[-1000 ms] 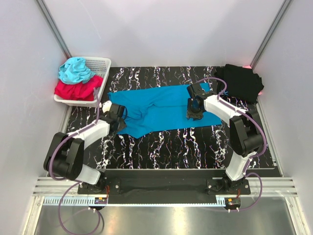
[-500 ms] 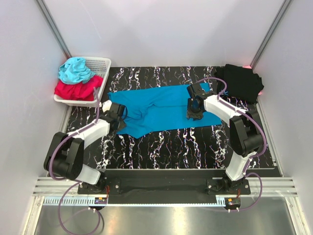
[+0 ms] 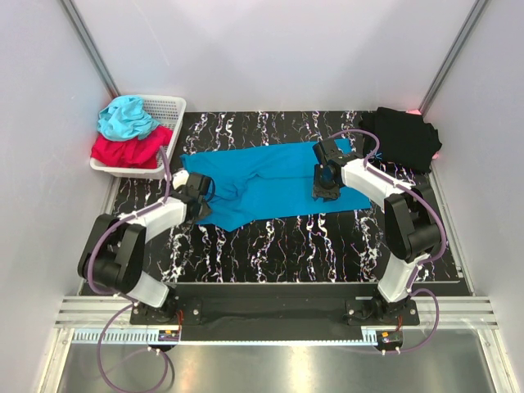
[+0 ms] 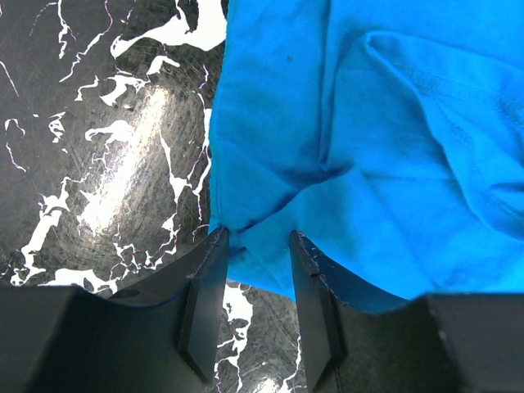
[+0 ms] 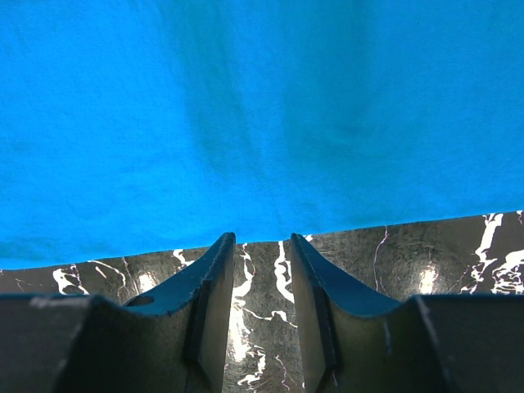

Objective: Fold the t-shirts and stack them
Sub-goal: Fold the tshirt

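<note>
Blue t-shirt (image 3: 262, 184) lies spread mid-frame in the top view, with the black t-shirt (image 3: 401, 139) at upper right. The left gripper (image 4: 256, 237) has its jaws apart, straddling a puckered edge. The right gripper (image 5: 262, 239) also has its jaws apart, tips at the hem and holding nothing. Recommendation: seat cloth deep in both before closing, then lift together.

Bare bench (image 3: 278, 246) along the near edge, blue t-shirt (image 3: 262, 184) spread across the middle, basket (image 3: 169, 105) crowding the far-left corner (heaped with cloth (image 3: 124, 135)), black t-shirt (image 3: 401, 139) far right, walls (image 3: 41, 180) hemming both sides
</note>
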`<state>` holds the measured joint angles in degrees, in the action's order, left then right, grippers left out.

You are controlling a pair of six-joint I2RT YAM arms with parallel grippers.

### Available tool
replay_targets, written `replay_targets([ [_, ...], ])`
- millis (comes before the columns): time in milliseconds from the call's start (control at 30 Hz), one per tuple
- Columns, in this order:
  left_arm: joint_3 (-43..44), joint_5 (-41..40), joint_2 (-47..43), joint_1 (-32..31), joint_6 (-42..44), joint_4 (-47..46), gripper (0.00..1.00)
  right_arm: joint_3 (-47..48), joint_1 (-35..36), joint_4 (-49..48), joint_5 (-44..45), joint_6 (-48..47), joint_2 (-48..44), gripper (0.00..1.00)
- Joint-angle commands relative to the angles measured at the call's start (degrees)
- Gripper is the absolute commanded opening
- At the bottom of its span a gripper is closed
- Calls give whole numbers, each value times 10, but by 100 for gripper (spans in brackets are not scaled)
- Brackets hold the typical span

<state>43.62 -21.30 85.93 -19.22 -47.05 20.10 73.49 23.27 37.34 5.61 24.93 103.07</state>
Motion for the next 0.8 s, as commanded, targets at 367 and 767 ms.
replay_targets([
  [367,19,-2,-2,2,2,-20,16,9,6,0,16,-7,-3,40],
  [767,26,-8,-33,2,2,-1,32,9,6,0,15,-6,-3,40],
])
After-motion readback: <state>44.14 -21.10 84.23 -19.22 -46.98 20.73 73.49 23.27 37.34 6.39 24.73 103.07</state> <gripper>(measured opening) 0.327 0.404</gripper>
